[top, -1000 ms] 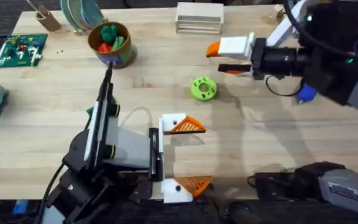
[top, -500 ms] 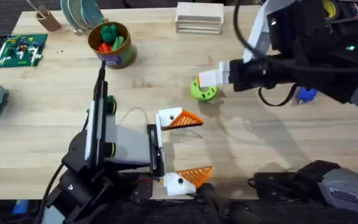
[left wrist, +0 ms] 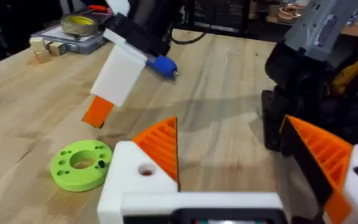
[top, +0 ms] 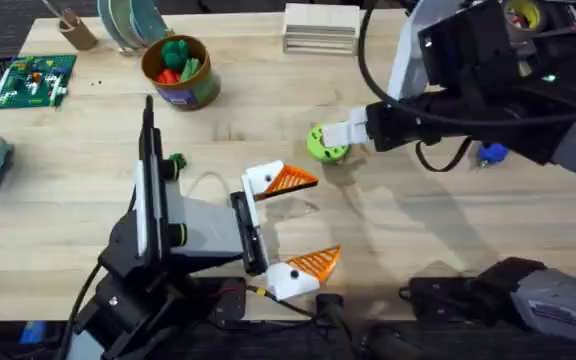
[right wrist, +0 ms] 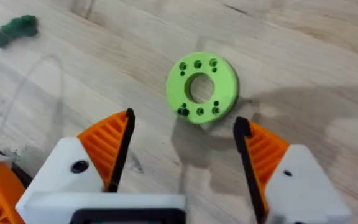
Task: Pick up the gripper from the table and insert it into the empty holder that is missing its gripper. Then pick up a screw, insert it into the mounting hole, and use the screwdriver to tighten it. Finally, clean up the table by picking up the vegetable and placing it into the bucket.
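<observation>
Where the right arm crosses above the bench [top: 58,215], its dark bulk covers most of the screwdriver [top: 492,153], so just the blue handle end peeks out behind the arm, and which way its shaft runs cannot be told. The right pincer [top: 333,140] hangs over a bright green holed disc [top: 325,145], fingers spread wide; from its wrist camera the orange ribbed pads [right wrist: 109,144] stand either side of the disc with bare wood between. The left pincer [top: 296,222] is also spread apart, holding nothing, each white holder [top: 258,181] carrying an orange wedge finger whose tip points away from the arm's base toward the right arm. Its lower finger sits at the bench's near edge, against the dark clutter there. The vegetable [top: 175,163], a tiny dark green lump, lies on the wood behind the left pincer, just beside that arm's upright link; its shape is too small to read. The bucket [top: 180,72], brown-gold with a blue band, stands well beyond the left pincer, with red and green toys inside.
</observation>
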Controlling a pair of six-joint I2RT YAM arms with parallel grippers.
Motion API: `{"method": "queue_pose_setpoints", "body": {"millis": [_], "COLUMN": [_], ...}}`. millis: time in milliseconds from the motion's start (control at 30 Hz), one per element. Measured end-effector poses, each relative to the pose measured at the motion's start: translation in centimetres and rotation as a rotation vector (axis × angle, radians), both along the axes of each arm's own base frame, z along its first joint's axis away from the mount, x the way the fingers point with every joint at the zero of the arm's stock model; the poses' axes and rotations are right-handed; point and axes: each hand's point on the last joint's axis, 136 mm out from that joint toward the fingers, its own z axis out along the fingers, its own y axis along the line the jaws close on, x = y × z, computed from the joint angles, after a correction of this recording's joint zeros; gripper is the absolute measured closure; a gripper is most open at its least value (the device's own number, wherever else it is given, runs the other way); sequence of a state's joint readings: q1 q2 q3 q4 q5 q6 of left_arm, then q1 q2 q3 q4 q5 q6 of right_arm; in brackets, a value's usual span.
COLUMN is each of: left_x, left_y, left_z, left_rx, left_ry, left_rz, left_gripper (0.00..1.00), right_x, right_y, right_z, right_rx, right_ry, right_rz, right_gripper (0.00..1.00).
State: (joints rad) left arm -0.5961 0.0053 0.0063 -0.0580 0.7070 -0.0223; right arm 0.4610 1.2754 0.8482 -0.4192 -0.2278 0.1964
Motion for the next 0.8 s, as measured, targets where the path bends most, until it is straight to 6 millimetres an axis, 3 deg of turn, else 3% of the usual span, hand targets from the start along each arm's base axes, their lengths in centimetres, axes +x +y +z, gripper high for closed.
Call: {"method": "queue_pose_setpoints", "body": {"millis": [200,500,800], "left_x": [0.5,0.8,0.8], "left_y": [0.2,0.2,0.2], "left_z": [0.0,0.0,0.0], "left_rx": [0.000,0.001,0.001], "left_ry": [-0.003,-0.004,-0.003], "left_rz": [0.033,0.046,0.047], "left_gripper": [0.008,0.009,0.007], "right_x": [0.1,-0.8,-0.8], "right_y": [0.2,2.2,2.8], "right_z": [-0.7,-3.1,-3.7], "right_rx": [-0.027,-0.082,-0.192], "right_ry": [-0.001,0.034,-0.037], "right_rz": [0.010,0.076,0.079], "right_gripper": [0.065,0.187,0.198]}}
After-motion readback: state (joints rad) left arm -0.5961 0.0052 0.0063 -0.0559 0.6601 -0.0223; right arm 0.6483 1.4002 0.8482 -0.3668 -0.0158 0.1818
